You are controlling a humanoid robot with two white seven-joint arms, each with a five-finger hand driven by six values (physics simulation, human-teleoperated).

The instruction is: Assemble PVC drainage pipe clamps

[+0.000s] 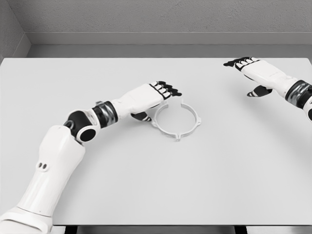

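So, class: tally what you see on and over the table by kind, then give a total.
Clamp ring: 1
Hands: 2, left and right
Table: 1
Total: 4

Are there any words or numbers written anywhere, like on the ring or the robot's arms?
None: no words, numbers or signs can be read anywhere.
The white ring is plain.
The table is plain.
The left hand and the right hand have only black and white parts, no writing.
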